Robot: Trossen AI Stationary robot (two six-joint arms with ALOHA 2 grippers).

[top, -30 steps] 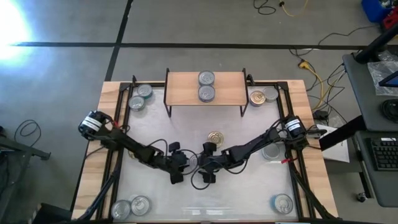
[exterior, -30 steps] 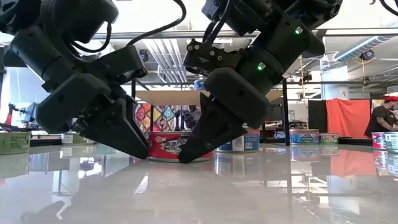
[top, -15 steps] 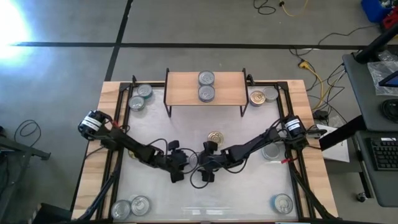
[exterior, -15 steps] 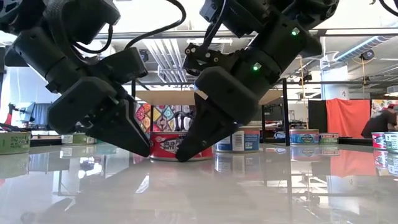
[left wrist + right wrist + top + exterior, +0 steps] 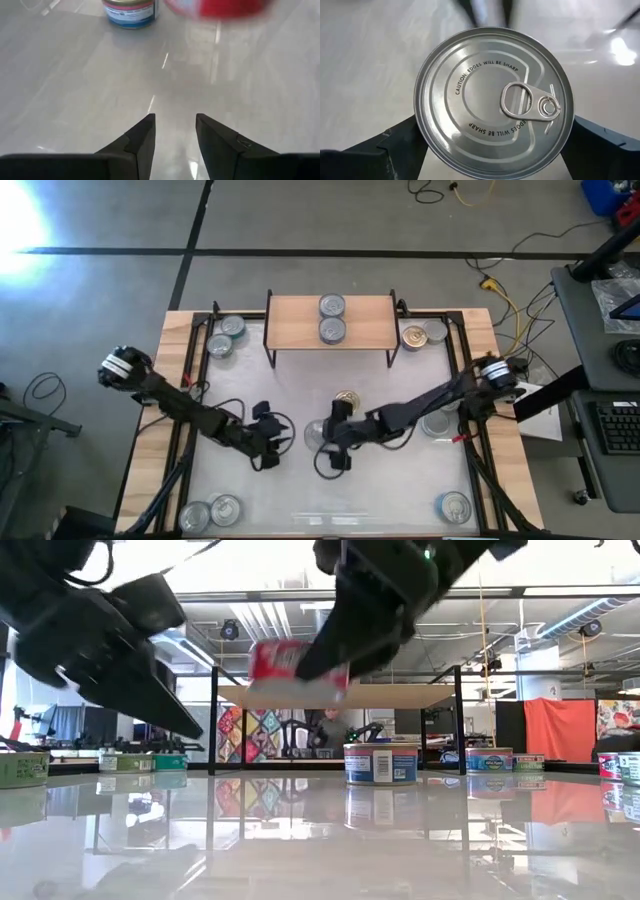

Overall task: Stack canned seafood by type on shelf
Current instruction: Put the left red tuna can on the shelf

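My right gripper [image 5: 495, 127] is shut on a red-sided, silver-topped tin [image 5: 492, 102], lifted above the table's middle [image 5: 315, 435] and seen in the air in the low view [image 5: 295, 662]. My left gripper [image 5: 175, 120] is mostly closed and holds nothing; it hangs just left of that tin [image 5: 267, 447]. A gold-topped, blue-sided tin [image 5: 347, 400] stands on the table behind the lifted one. The wooden shelf [image 5: 290, 322] on black legs stands at the far edge, with two silver-topped tins [image 5: 331, 318] on its board. My right gripper pinches the red tin between its two fingers [image 5: 395, 145], which lie on opposite sides of its side wall below the top rim [image 5: 421, 131]. The fingers slant down from above and from the table's right. The tin is lifted clear, top up and slightly tilted.
Other tins stand in groups at the far left [image 5: 225, 335], far right [image 5: 425, 335], near left [image 5: 210, 513] and near right [image 5: 455, 505] corners, and one under the right arm [image 5: 437, 423]. A black frame rims the white tabletop [image 5: 400, 490].
My right gripper has lifted the red tin from the table up to about shelf height. My left gripper, which stood close against the tin, has drawn back toward the table's left and risen.
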